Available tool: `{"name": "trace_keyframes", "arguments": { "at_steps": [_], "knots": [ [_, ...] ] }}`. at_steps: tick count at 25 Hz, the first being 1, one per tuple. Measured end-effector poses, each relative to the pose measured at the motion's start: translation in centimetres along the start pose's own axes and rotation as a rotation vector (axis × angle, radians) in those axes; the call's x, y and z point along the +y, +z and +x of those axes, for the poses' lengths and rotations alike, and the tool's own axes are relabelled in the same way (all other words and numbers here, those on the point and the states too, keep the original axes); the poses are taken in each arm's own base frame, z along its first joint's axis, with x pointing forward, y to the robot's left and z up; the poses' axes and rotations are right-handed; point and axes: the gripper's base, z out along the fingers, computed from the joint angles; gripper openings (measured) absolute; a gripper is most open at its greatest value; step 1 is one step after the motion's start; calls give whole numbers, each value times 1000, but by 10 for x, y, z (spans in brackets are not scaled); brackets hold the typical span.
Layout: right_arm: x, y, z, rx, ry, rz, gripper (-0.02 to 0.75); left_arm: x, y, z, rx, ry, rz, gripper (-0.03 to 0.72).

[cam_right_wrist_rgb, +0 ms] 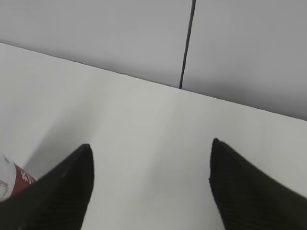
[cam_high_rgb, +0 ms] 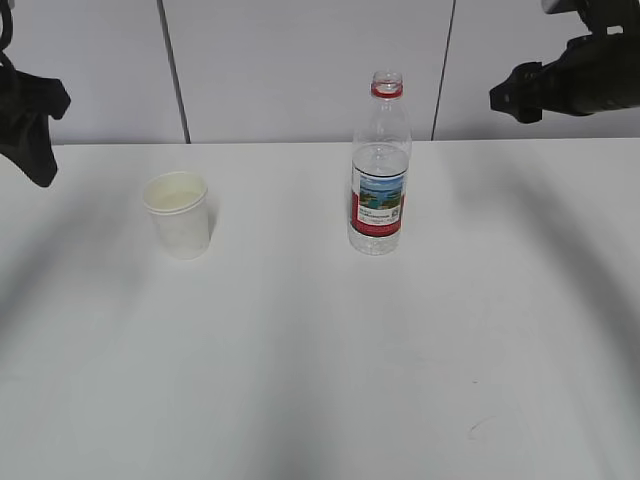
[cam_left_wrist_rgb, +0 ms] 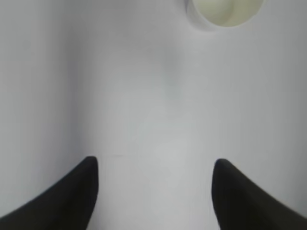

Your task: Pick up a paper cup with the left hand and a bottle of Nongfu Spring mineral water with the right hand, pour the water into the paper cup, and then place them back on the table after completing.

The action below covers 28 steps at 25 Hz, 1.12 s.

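Nearest the exterior camera we see bare table (cam_high_rgb: 320, 380), white and smooth, with a small dark scuff mark (cam_high_rgb: 480, 428) toward its front right.

Farther back, the paper cup (cam_high_rgb: 180, 214) stands upright on the left half, mouth open. The bottle (cam_high_rgb: 380, 165) stands upright right of centre, well apart from the cup, uncapped, with a red neck ring and a red-bordered label. The water (cam_high_rgb: 380, 160) is clear and reaches the upper body.

Beyond these, we see both arms raised off the table. The left hand (cam_left_wrist_rgb: 154, 165) hangs at the left edge; its fingers (cam_left_wrist_rgb: 76, 191) are spread wide and hold nothing, with the cup rim ahead of them. The right hand (cam_right_wrist_rgb: 151, 148) hangs at the upper right; its fingers (cam_right_wrist_rgb: 240, 187) are likewise spread wide and empty, with the bottle's label at the lower left corner of its wrist view.

The wall panels (cam_high_rgb: 300, 60) close the scene.
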Motion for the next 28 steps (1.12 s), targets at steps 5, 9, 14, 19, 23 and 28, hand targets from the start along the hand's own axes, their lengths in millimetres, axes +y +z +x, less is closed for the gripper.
{"name": "trace_keyframes", "arguments": {
  "at_steps": [5, 9, 14, 19, 23, 28],
  "knots": [
    [0, 0, 0, -2, 10, 3, 554, -2, 0, 1, 11, -9, 27, 451],
    [0, 0, 0, -2, 30, 3, 554, -1, -6, 13, 8, -14, 41, 442],
    [0, -1, -1, -2, 49, 3, 554, 8, -22, 58, 2, -14, 42, 437],
    [0, -1, -1, -2, 56, 3, 554, 19, -46, 106, -64, -16, 54, 438],
    [0, -1, -1, -2, 58, 3, 554, 27, -62, 144, -137, -18, 65, 438],
    [0, -1, -1, -2, 59, 3, 554, 38, -71, 192, -254, -21, 81, 438]
  ]
}}
